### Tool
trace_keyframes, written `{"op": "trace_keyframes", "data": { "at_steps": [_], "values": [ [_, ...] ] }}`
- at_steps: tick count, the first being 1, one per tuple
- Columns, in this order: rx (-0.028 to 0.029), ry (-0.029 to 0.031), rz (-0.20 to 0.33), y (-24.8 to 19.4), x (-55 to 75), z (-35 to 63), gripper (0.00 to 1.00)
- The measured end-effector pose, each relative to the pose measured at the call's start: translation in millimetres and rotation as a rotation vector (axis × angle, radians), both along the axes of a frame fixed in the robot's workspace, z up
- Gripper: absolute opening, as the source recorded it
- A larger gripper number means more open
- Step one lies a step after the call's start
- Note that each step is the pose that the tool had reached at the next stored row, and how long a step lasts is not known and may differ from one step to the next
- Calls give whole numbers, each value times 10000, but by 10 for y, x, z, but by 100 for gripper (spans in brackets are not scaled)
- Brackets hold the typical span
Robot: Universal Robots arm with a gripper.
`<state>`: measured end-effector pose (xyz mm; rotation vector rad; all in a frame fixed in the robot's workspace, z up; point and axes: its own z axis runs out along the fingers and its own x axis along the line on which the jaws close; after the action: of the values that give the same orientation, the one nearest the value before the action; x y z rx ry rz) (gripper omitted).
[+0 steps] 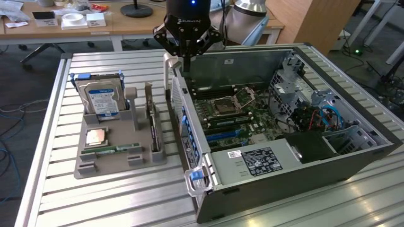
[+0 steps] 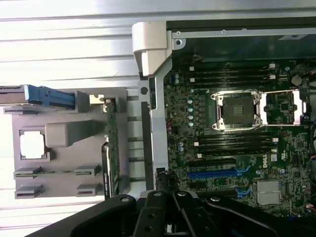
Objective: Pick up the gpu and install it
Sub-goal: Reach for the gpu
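Observation:
The gpu (image 1: 153,126) stands on edge in a slot of the grey holder (image 1: 88,168) on the exterior view's left, a thin green board with a black face, and nothing touches it. In the wrist view the gpu (image 2: 111,148) appears edge-on beside the case wall. My black gripper (image 1: 185,65) hangs above the far corner of the open computer case (image 1: 353,156), up and to the right of the gpu. Its fingers (image 2: 159,205) are shut together with nothing between them. The motherboard (image 1: 233,118) lies bare inside, with a blue slot (image 2: 212,174) near the gripper.
The holder also carries a blue-labelled hard drive (image 1: 101,99), a CPU chip (image 1: 96,137) and a RAM stick (image 1: 117,149). A white latch (image 2: 150,44) sits on the case's rim. Slatted metal table (image 1: 94,203) underneath; desks and cables lie behind.

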<state>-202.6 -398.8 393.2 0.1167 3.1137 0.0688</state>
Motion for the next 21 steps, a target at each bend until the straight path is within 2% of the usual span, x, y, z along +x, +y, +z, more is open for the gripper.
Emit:
{"op": "trace_keyframes", "data": {
  "at_steps": [9,21],
  "values": [
    [0,1,0,0,-26,0,11],
    [0,0,1,0,-183,0,11]
  ]
}}
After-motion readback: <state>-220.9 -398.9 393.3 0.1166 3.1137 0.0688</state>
